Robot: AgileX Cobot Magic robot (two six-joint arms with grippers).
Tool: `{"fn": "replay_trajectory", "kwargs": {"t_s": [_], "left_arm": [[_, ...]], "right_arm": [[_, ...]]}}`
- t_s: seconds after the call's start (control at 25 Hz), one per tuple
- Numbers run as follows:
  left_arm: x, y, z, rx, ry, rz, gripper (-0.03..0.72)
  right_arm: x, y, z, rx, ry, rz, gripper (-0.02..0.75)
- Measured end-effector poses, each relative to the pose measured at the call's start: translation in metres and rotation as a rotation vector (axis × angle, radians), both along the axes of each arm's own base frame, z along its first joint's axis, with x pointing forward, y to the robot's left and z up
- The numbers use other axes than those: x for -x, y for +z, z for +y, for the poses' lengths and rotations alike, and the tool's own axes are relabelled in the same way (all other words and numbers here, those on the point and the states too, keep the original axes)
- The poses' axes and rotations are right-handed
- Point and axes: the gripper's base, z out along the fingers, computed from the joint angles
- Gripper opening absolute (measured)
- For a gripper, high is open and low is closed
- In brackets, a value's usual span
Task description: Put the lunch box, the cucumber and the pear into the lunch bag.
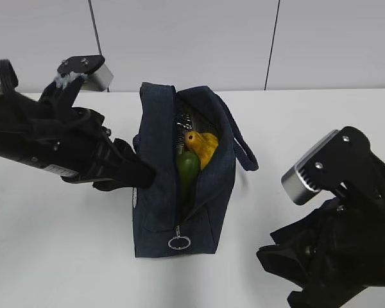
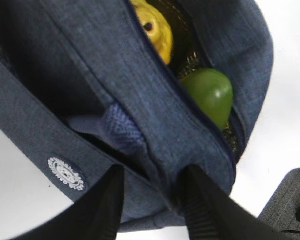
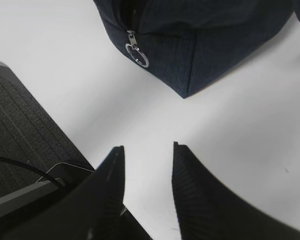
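Dark navy fabric lunch bag stood upright on a plain white surface, its top zipper undone so the mouth gaped. A metal ring pull hung at the near end of the zipper. Inside the opening, a small yellow-orange pear with a dark dot near its narrow tip lay toward the far end, and the rounded end of a smooth green cucumber poked up just beside it, nearer the camera. Silver foil lining glinted beyond the pear. A padded loop handle drooped over the bag's right side. The lunch box could not be seen; whether it sat deeper in the bag could not be told.

The left pincer reached in from the left and pressed against the bag's left side. In the left wrist view, its two black fingers sat parted against the navy cloth below the zipper edge; whether they were pinching the fabric could not be told. A round white emblem showed on the bag just beside them.

The right pincer hovered over the bare surface near the bag's near right corner, its fingers spread apart and holding nothing, well apart from the ring pull.
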Motion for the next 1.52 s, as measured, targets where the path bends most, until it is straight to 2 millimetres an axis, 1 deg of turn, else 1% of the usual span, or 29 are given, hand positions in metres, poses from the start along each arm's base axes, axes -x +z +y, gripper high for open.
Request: {"fn": "replay_trajectory", "kwargs": {"t_s": [0.12,0.2,0.28,0.4,0.48,0.72,0.92,1.08,1.12,1.16,1.32,1.4,1.52], "left_arm": [[-0.003,-0.003,0.000,-0.001,0.014,-0.001,0.233],[-0.004,-0.003,0.000,-0.002,0.020,-0.007,0.211],[-0.004,-0.003,0.000,-0.002,0.023,-0.012,0.159],[-0.004,-0.003,-0.001,-0.002,0.024,-0.015,0.056],[-0.004,-0.003,-0.001,-0.002,0.027,-0.018,0.020],[-0.004,-0.003,-0.001,-0.001,0.028,-0.020,0.008],[-0.004,-0.003,-0.001,0.000,0.023,-0.013,0.006],[-0.003,-0.003,-0.002,0.007,0.021,-0.001,0.006],[-0.003,-0.003,-0.002,0.010,0.020,0.002,0.006],[-0.002,-0.002,-0.002,0.016,0.019,0.005,0.006],[-0.001,-0.002,-0.003,0.026,0.012,0.014,0.006],[-0.001,-0.002,-0.003,0.026,0.008,0.016,0.006],[-0.001,-0.002,-0.003,0.025,0.004,0.018,0.006]], "right_arm": [[0.000,0.000,0.000,-0.003,-0.001,-0.005,0.264],[-0.001,0.000,0.000,-0.003,-0.003,-0.004,0.264],[-0.001,-0.002,0.002,-0.003,0.002,0.003,0.264],[-0.002,-0.006,0.005,-0.010,0.025,0.020,0.264],[-0.004,-0.008,0.009,-0.018,0.048,0.023,0.264],[-0.008,-0.015,0.021,-0.072,0.121,0.015,0.264],[-0.017,-0.028,0.035,-0.139,0.170,0.013,0.264],[-0.025,-0.042,0.042,-0.132,0.181,0.001,0.264],[-0.025,-0.042,0.042,-0.132,0.181,0.001,0.264],[-0.027,-0.049,0.044,-0.125,0.193,0.002,0.264],[-0.035,-0.061,0.051,-0.103,0.209,0.022,0.266],[-0.040,-0.065,0.055,-0.096,0.209,0.031,0.275],[-0.046,-0.066,0.059,-0.091,0.210,0.023,0.286]]}}
